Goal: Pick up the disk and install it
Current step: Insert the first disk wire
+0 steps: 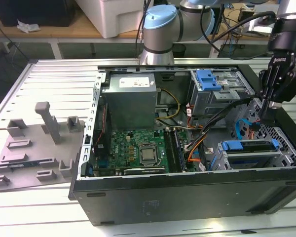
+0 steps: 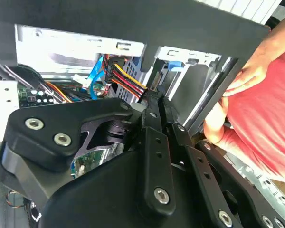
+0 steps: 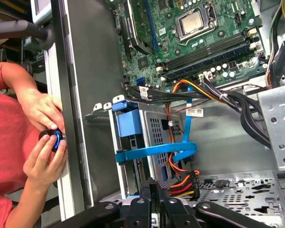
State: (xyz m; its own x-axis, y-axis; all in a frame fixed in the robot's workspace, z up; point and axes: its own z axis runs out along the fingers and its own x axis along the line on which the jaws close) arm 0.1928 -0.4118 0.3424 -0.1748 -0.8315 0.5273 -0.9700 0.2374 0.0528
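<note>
**Exterior view:** open PC case [image 1: 187, 197] lies on a slotted table [image 1: 44, 74]. A grey fixture plate [image 1: 34, 148] sits at the exterior view's left. The arm [image 1: 163, 22] enters at top centre. The gripper [image 1: 266, 117] is in the upper right of the frame, pointing down into the case's right end, just beside a blue cable [image 1: 239, 127]. The disk [image 1: 251, 147] is in the lower right of the frame, lying flat in the bay by the case's near wall, with blue rail pieces at both ends. The gripper tip is above it in the frame; can't judge contact. The drive cage with blue bracket [image 1: 209, 81] is right of top centre. The power-supply box [image 1: 133, 98] and motherboard [image 1: 138, 148] are mid-frame.

**Second wrist view:** the gripper [image 2: 154, 97] noses up to a yellow/red/black wire bundle [image 2: 126, 76], whose end sits right at its tip. A person's hand [image 2: 249, 71] is just outside the case edge, next to a red sleeve [image 2: 270, 123].

**First wrist view:** the gripper [image 3: 156, 187] is beside the same wire bundle [image 3: 183, 183] and near the blue cable [image 3: 156, 151], which loops across the perforated cage wall. The motherboard [image 3: 194, 28] is beyond. Outside the case wall, two hands [image 3: 40, 111] hold a black knob with a blue ring [image 3: 54, 138].

**Gripper state:** nearly closed; can't tell from any view whether it grips anything.
</note>
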